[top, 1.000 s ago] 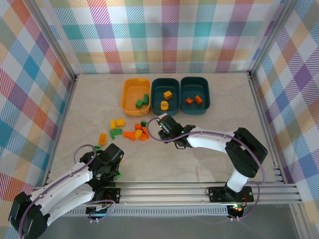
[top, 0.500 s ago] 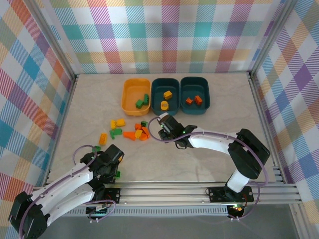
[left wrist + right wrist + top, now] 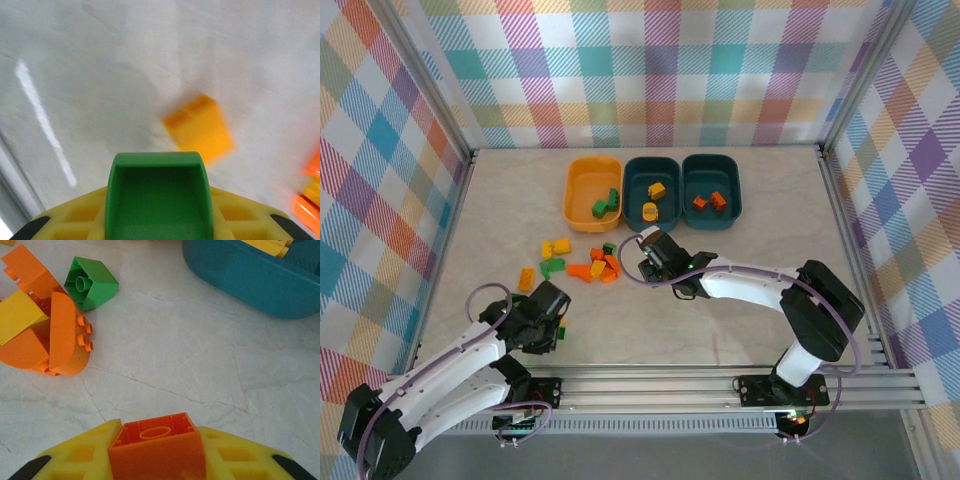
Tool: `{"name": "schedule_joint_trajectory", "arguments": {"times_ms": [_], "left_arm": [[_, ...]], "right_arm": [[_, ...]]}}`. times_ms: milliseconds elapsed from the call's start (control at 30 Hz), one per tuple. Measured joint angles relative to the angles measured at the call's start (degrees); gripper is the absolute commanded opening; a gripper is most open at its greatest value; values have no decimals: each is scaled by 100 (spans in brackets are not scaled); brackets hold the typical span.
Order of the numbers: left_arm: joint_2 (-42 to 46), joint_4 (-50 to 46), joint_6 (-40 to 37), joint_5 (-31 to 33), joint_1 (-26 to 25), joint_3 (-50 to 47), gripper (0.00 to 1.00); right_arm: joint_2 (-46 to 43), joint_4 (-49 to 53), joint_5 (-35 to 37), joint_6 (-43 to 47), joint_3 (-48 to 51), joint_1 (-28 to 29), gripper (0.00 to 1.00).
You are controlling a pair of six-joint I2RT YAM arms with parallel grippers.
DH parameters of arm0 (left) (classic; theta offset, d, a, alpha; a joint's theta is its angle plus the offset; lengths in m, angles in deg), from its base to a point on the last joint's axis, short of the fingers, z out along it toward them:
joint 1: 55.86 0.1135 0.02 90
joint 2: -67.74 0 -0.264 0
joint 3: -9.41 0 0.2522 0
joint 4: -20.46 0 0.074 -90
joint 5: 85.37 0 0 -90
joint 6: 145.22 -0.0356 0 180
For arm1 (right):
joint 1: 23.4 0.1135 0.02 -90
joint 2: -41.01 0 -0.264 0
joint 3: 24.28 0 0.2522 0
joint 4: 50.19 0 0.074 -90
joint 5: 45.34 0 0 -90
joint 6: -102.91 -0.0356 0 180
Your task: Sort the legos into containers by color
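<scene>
1. Plaid walls box in a pale marble-look surface [image 3: 770, 240]. Three bins sit along the back, with loose bricks [image 3: 582, 265] heaped just in front of them.
2. Your left claw [image 3: 550, 325] is near the front edge, clenched on a green brick [image 3: 156, 200]. A blurred yellow brick [image 3: 200, 127] lies on the surface just ahead of it.
3. Your right claw [image 3: 650, 262] is beside the heap, gripping an orange brick [image 3: 157, 447].
4. Sorted so far: greens in the yellow bin [image 3: 582, 185], yellows in the middle teal bin [image 3: 636, 190], oranges in the right teal bin [image 3: 712, 172].
5. My read: both picks are made and you're at the carry step. Most of the heap is left.
6. Next: lift the green brick clear and take it to the yellow bin. The orange brick goes to the right teal bin, high enough to clear the middle bin's rim. Stagger the arms, since their paths could crowd near the bins.
</scene>
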State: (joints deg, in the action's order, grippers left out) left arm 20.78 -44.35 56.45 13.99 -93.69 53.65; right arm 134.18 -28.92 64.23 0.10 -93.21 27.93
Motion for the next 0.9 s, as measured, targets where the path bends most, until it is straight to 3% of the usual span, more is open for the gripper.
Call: {"name": "schedule_joint_trajectory", "arguments": {"times_ms": [167, 367, 500, 633, 800, 833, 900], "left_arm": [[-649, 125, -570, 232, -4, 1180, 19], [-1443, 568, -1416, 693, 85, 2072, 19], [-2623, 715, -2347, 660, 570, 3327, 16], [-3615, 1215, -3049, 409, 973, 3969, 11], [-4752, 1405, -3805, -17, 1325, 4741, 8], [-4951, 1440, -3941, -107, 1379, 4896, 8], [-5423, 1462, -4227, -297, 1519, 5316, 7]], "right_arm": [[-52, -55, -22, -44, 79, -131, 29], [-227, -4, -39, -326, 76, -831, 29], [-160, 308, -284, -566, -522, -1950, 31], [721, 472, -361, -636, -1884, -3086, 32], [2302, 968, -586, -605, -3353, -3585, 38], [2524, 1054, -625, -599, -3532, -3598, 41], [2944, 1311, -695, -575, -3845, -3598, 59]]}}
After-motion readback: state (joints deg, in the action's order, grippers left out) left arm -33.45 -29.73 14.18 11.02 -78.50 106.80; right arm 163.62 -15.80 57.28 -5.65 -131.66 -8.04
